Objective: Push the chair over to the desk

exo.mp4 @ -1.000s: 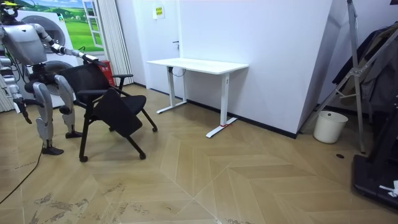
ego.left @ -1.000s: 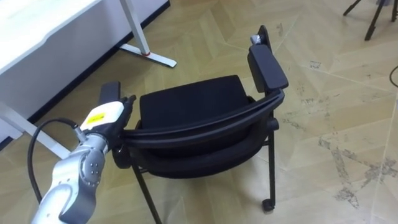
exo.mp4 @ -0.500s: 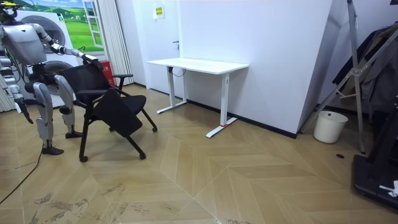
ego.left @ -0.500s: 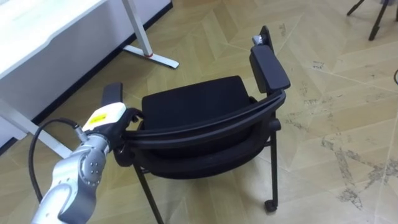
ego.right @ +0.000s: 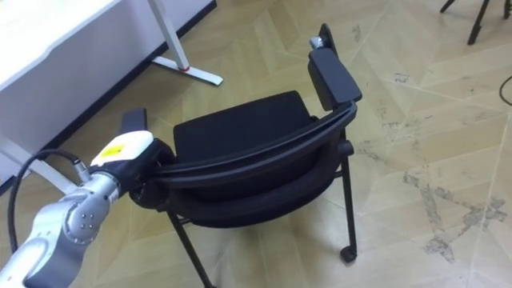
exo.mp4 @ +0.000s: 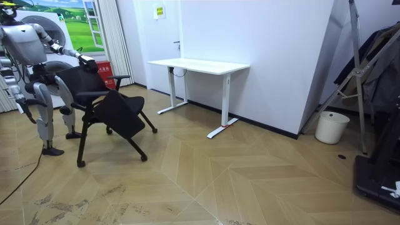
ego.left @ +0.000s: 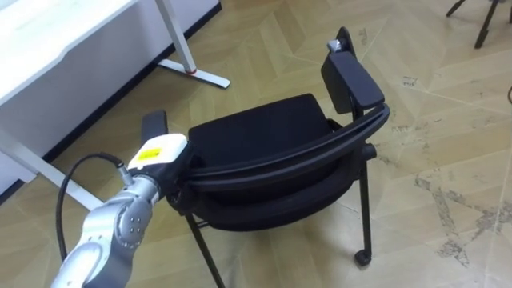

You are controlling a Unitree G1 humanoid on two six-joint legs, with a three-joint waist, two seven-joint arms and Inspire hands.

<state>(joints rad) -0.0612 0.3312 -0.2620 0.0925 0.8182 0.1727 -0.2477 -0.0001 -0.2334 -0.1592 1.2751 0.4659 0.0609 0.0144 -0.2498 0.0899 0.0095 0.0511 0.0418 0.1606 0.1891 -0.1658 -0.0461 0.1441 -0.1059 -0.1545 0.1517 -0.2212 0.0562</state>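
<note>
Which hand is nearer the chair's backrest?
Left. The left hand is at the left end of the chair's backrest; the right hand hangs by the robot's side, apart from it.

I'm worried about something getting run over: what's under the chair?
Wood floor and the legs of the chair, one ending in a caster. In the eye views the seat covers the floor directly beneath it; in the room view, legs stand on floor there.
</note>
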